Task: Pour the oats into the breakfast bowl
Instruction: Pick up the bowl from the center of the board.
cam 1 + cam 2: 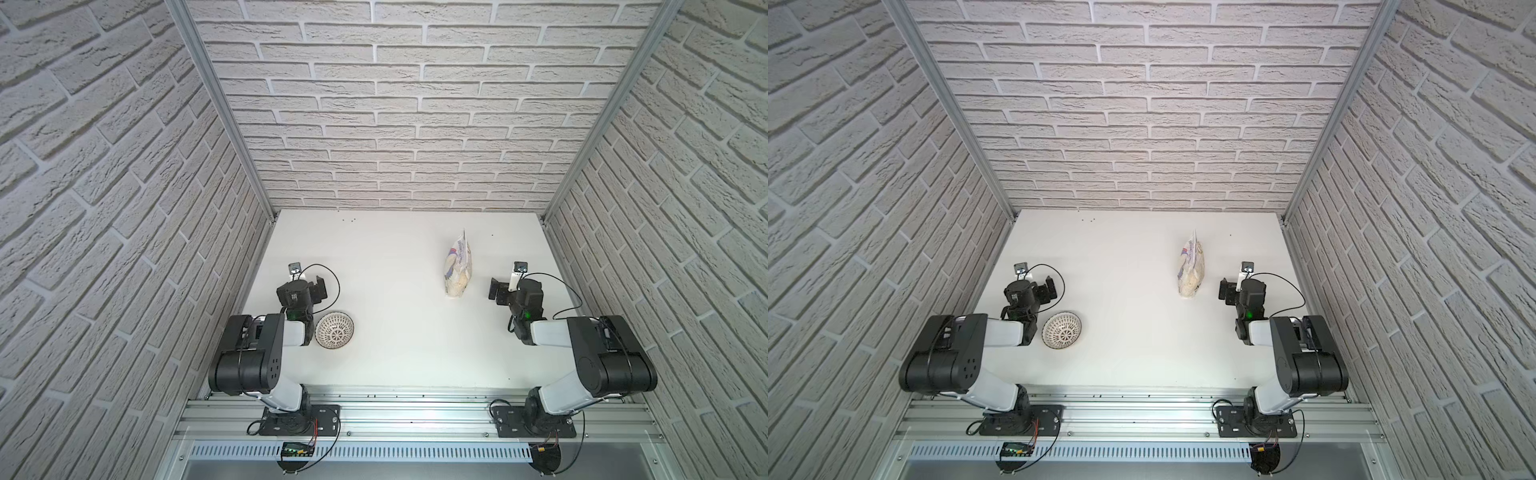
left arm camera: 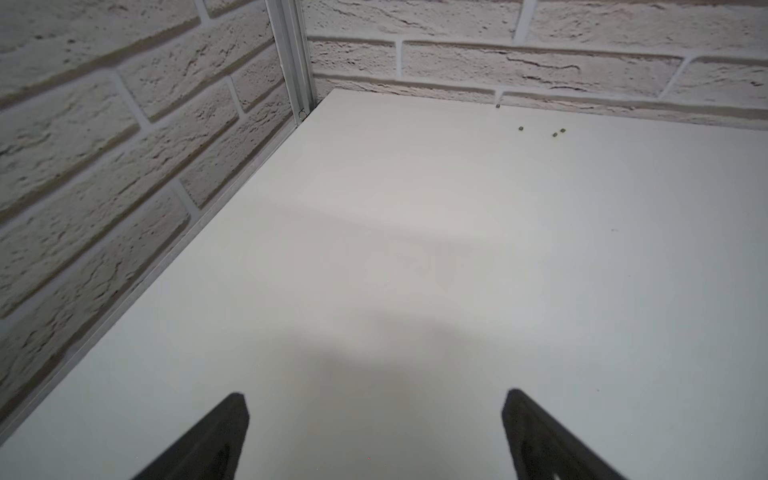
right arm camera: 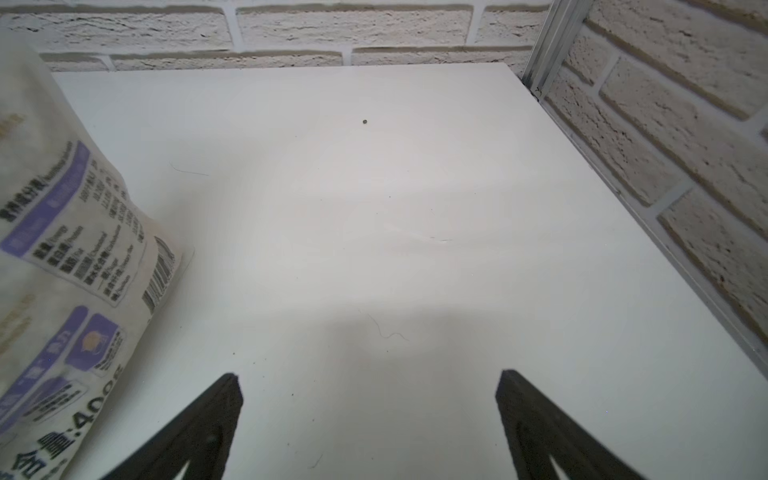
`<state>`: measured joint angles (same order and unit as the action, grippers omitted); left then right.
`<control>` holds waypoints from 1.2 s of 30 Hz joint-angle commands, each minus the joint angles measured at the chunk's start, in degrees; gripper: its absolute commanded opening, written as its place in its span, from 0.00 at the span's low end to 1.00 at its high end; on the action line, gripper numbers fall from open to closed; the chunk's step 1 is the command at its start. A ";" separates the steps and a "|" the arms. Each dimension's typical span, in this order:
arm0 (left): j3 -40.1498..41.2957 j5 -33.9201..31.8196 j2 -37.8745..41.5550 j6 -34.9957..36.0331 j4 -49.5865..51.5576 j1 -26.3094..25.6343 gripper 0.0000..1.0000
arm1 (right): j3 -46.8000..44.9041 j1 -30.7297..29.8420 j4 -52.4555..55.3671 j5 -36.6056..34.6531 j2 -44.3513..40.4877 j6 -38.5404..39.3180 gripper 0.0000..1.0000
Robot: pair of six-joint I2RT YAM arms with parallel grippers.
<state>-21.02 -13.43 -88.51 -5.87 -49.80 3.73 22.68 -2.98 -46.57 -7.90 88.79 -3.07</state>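
Nearest the arm bases, the breakfast bowl (image 1: 334, 330) sits upright on the tabletop (image 1: 399, 353), just beside the left arm, likely for easy reach. Farther out, the left pincer (image 2: 374, 399) and right pincer (image 3: 370, 376) gape apart, empty. Beyond, the oats (image 1: 457, 266) stand bagged upright near the right pincer, untouched, probably to prevent spilling.

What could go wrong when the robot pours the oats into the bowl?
The oats bag stands tall and thin, so a bump from the right arm's open jaws beside it might tip it. The breakfast bowl is small and far across the table, so oats might spill on the way or miss. The left arm crowds the bowl and might get in the way.
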 commanded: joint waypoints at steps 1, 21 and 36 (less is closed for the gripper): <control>-0.36 0.42 -0.24 0.51 -2.32 -0.16 0.98 | 0.82 0.37 -1.52 0.53 -0.78 -0.54 0.99; -1.36 0.06 1.34 0.44 1.04 -0.19 0.98 | 1.73 0.03 2.03 -2.38 -3.55 -1.11 0.99; -21.78 -4.21 25.07 -38.61 69.23 6.05 0.98 | 16.25 0.45 70.11 -13.98 -27.84 -33.47 0.99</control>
<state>-41.34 -22.22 -64.38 -33.87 2.85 10.09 40.42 -2.39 14.35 -25.76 63.51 -33.10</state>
